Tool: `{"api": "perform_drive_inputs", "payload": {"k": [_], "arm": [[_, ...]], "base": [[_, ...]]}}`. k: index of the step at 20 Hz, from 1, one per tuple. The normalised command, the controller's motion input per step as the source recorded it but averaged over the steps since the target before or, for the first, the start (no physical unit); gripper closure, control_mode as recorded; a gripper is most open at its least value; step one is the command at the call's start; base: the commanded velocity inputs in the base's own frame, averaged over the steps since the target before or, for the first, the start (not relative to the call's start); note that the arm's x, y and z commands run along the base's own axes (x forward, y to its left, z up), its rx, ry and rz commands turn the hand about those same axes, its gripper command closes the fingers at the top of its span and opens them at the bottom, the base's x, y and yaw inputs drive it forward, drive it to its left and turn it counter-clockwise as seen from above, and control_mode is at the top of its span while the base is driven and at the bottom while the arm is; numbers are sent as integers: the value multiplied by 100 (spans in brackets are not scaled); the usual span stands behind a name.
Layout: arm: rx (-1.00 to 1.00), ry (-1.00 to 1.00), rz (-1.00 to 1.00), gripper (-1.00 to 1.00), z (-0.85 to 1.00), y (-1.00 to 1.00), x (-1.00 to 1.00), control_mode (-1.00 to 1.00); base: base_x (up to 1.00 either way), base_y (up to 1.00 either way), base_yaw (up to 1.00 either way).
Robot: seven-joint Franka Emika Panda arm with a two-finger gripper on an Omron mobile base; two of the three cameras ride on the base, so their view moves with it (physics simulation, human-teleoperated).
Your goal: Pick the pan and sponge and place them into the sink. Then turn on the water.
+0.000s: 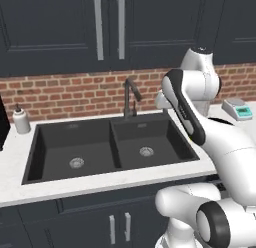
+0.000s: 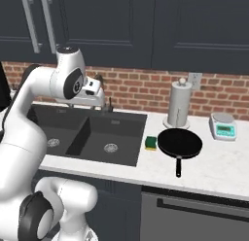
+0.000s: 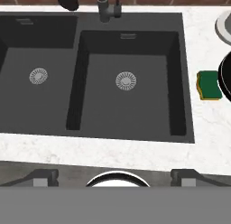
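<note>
The black pan [image 2: 180,142] lies flat on the white counter right of the sink, handle [image 2: 178,168] pointing toward the front edge; its rim [image 3: 225,76] shows at the right edge of the hand view. The sponge [image 2: 151,143] [image 3: 208,85], green side up, rests between the pan and the sink, touching the pan. The dark double-basin sink [image 1: 116,123] [image 2: 130,116] [image 3: 186,74] holds nothing. No stream falls from the dark faucet [image 1: 131,97] [image 3: 106,6]. My gripper [image 2: 96,101] [image 3: 115,175] hangs open above the sink's smaller right basin, looking down, fingers wide apart and holding nothing.
A paper towel holder [image 2: 178,105] stands behind the pan. A white-and-teal scale [image 2: 223,126] [image 1: 239,108] sits at the far right by the brick wall. A soap bottle [image 1: 20,119] stands left of the sink. Dark cabinets hang overhead.
</note>
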Motion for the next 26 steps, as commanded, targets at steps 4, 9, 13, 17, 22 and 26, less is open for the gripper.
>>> {"api": "perform_drive_inputs", "payload": {"k": [4, 9, 13, 17, 22, 26], "arm": [[0, 0, 0, -100, 0, 0, 0, 100], [0, 0, 0, -100, 0, 0, 0, 100], [0, 0, 0, -100, 0, 0, 0, 100], [0, 0, 0, -100, 0, 0, 0, 100], [0, 0, 0, -100, 0, 0, 0, 100], [0, 0, 0, -100, 0, 0, 0, 100]], "base": [[1, -76, 0], [8, -45, -5], [29, -20, -6], [27, -24, -5], [32, -26, -1], [27, -27, 0]]}}
